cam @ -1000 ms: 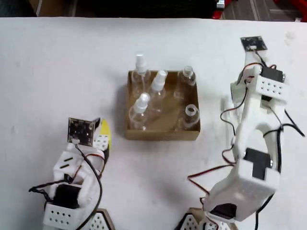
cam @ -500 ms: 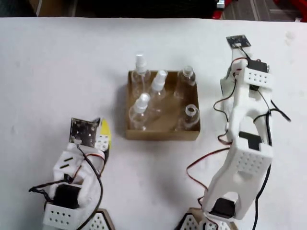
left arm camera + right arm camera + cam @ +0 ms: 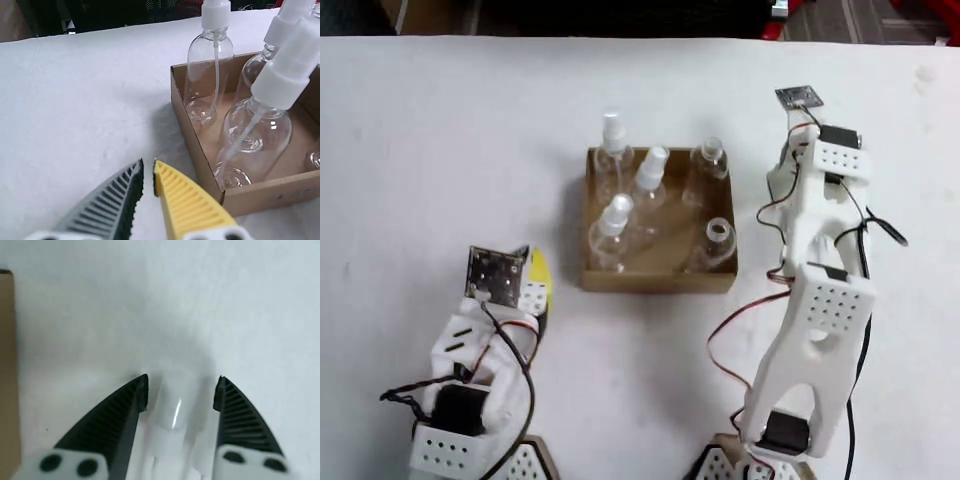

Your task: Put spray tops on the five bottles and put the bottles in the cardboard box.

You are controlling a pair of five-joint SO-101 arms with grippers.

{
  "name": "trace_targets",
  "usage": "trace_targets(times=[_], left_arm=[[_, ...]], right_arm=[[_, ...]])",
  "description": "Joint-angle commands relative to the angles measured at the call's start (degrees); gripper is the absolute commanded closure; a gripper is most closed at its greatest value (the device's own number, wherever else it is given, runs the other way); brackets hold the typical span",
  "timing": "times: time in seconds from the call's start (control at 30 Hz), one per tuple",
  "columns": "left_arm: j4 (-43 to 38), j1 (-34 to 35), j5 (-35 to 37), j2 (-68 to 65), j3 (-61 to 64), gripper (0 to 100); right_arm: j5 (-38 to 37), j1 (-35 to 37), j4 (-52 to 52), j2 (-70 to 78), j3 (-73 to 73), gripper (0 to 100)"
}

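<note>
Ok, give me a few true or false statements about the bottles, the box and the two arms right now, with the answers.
1. Every bottle in the box has a spray top. False: three do; two bottles have bare necks.
2. The right jaws stand open on either side of a loose spray top lying on the table. True.
3. The left jaws hold a bottle. False: they hold nothing and sit near the box.
4. All five bottles stand inside the box. True.
</note>
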State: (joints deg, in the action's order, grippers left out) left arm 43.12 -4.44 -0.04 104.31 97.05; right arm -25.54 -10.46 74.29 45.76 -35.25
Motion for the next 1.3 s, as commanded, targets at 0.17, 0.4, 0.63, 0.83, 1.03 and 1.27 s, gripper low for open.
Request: trace_targets(times=[0.17,0.4,0.63,0.83,1.03,1.27], left_arm=[[-1.3,0.0,-0.8,0.5,-0.1,96],[-1.3,0.0,-0.8,0.5,-0.1,96],[-1.3,0.0,-0.8,0.5,-0.1,96],[-1.3,0.0,-0.8,0.5,-0.1,96],[-1.3,-1.2,-0.9,0.5,-0.1,96],[-1.3,-1.2,-0.9,0.5,-0.1,96]], right_arm=[[-0.4,0.1,0.5,4.9,-7.6,82.3],[-0.7,-0.3,1.7,5.1,-8.8,98.6],[-2.4,-0.3,10.0,5.0,-18.8,98.3],[-2.3,0.2,23.1,5.0,-38.7,98.3],[6.2,-1.4,24.9,5.0,-53.5,98.3],[15.5,-1.4,25.1,-0.5,-53.6,98.4]])
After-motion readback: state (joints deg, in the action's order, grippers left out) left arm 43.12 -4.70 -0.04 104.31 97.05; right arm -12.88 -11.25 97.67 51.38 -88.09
